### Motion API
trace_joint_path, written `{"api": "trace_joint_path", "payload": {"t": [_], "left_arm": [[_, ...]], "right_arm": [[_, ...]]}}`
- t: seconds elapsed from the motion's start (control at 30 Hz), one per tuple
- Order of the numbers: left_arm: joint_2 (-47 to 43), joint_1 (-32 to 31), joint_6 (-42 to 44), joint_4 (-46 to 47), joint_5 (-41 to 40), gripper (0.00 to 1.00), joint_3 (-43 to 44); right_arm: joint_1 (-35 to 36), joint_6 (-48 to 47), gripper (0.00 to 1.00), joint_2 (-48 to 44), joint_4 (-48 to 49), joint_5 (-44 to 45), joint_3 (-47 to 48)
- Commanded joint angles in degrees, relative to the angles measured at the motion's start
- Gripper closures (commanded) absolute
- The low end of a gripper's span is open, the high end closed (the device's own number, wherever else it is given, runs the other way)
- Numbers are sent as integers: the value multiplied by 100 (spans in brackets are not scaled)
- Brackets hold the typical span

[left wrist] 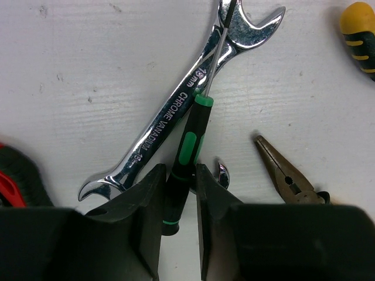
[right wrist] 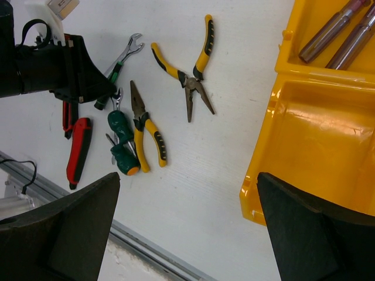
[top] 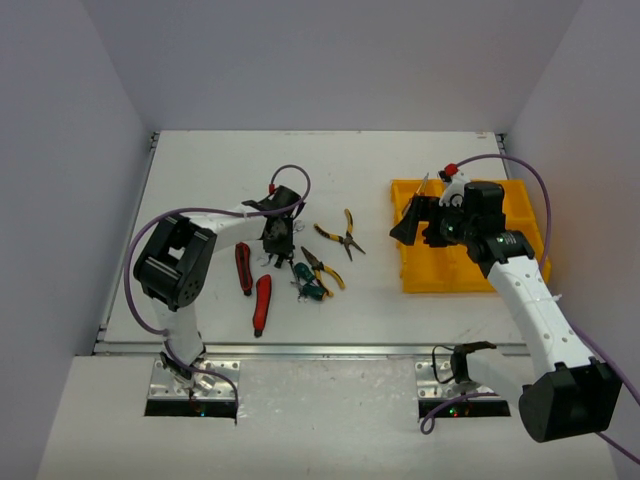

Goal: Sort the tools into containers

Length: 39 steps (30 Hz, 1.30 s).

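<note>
The left gripper [left wrist: 179, 175] had its jaws drawn in to the width of the green-black screwdriver [left wrist: 188, 143], the pads seemingly against both sides of the handle near its butt end. The screwdriver's shaft lay across a chrome wrench [left wrist: 158, 126], with a smaller wrench end [left wrist: 221, 174] just beside the right pad.

With so rearward a hold, the long shaft might droop or pivot on lifting. It could drag the wrench along, or the pad could snag the smaller one.

The right gripper [right wrist: 187, 193] hung wide open and empty at the left edge of the yellow tray [right wrist: 261, 175], well apart from the tools. One compartment held two screwdrivers.
</note>
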Motion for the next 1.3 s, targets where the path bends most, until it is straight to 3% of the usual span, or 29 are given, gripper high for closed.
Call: {"api": "trace_joint_path", "payload": {"t": [0.0,0.07,0.6,0.77,0.97,1.03,1.17,1.27], "left_arm": [[58,31,13,224,76,94,103],[-2,22,13,223,93,100,137],[-642,13,-40,43,-66,100,137],[-963,-4,-109,169,211,100,33],[-2177,-466,-119,1329,1583,100,-585],[-2641,-695,-277,2274,2518,100,-904],[-2888,-994,-743,3607,3618,100,-1297],[-2857,-1129,-1085,4270,4015,100,-1480]], "right_arm": [[-30,-64,1,-91,235,-96,-2],[-21,-64,1,-90,235,-96,-1],[-21,-46,1,-72,253,-148,13],[-21,32,1,-81,421,-405,-51],[-20,989,1,59,1918,-2487,-570],[28,1968,1,33,3307,-2900,-1084],[364,3036,1,48,4588,-2702,-1443],[732,3060,4,150,4637,-2194,-1352]]}}
